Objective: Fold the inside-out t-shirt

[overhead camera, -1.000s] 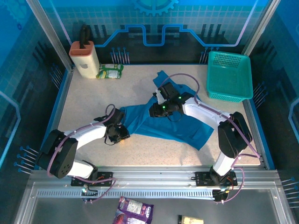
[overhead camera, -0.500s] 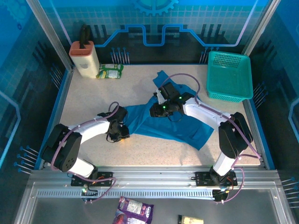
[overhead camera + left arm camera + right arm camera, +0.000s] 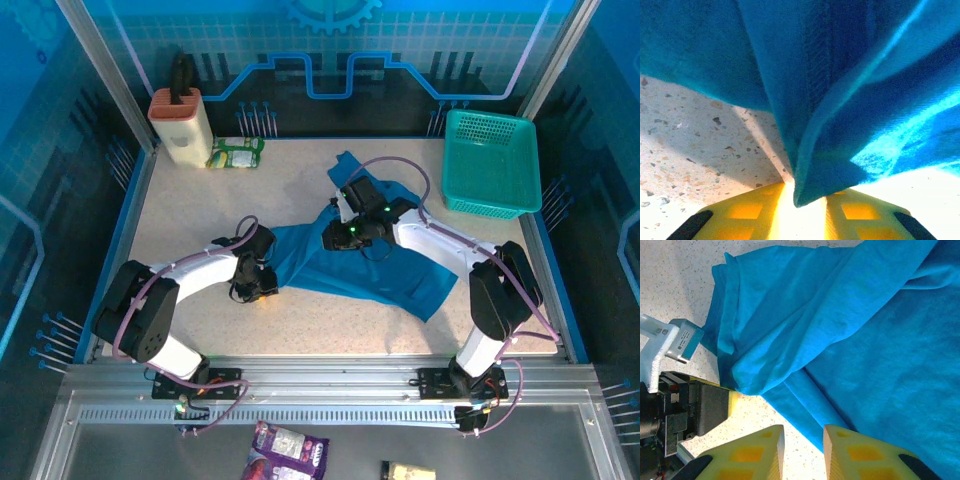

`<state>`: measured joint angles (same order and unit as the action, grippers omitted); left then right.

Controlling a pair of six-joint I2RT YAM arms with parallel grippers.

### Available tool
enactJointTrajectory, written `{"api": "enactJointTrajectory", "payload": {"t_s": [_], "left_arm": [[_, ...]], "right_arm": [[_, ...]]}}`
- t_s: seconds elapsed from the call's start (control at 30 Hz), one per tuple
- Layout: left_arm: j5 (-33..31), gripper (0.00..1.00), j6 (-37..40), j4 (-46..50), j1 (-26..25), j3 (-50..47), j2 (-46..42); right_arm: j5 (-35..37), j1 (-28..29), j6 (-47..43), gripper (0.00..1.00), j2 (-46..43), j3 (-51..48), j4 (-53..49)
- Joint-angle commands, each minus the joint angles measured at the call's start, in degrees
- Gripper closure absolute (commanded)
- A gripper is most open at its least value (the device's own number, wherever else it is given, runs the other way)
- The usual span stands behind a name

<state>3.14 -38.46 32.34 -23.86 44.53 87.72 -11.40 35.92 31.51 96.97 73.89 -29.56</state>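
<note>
Left wrist view: my left pincer (image 3: pixel 807 200) is closing around a hanging t-shirt (image 3: pixel 840 75) fold.
Right wrist view: my right pincer (image 3: pixel 803 435) is slightly spread over the cloth.
Top view: the shirt lies crumpled mid-bench (image 3: pixel 200 210), with the basket (image 3: pixel 490 160) at the far right.

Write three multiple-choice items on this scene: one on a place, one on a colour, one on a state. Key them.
1. On the table, the basket stands at: A the near left corner; B the far right corner; C the middle.
2. The right gripper has fingers coloured: A yellow; B red; C white.
3. The left gripper: A clamps the basket; B hangs wide open over bare table; C is closing around a fold of the t-shirt.
Key: B, the top view shows it far right; A, they are yellow in the right wrist view; C, blue cloth sits between its fingers.
</note>
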Motion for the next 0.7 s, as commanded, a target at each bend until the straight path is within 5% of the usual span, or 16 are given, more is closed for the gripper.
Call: {"api": "enactJointTrajectory", "payload": {"t_s": [0.0, 0.3, 0.67], "left_arm": [[-4.3, 0.75, 1.2, -7.5, -0.1, 1.5, 0.8], [-5.0, 0.8, 1.9, -8.1, -0.1, 1.6, 0.0], [-7.9, 1.0, 6.9, -4.6, 0.4, 5.9, -2.4]], "right_arm": [[0.3, -0.7, -0.1, 0.72, -1.8, 1.1, -1.2], [0.2, -0.7, -0.2, 0.73, -2.0, 1.2, -1.5], [1.3, -0.8, -0.4, 0.74, -2.6, 1.8, -2.3]]}}
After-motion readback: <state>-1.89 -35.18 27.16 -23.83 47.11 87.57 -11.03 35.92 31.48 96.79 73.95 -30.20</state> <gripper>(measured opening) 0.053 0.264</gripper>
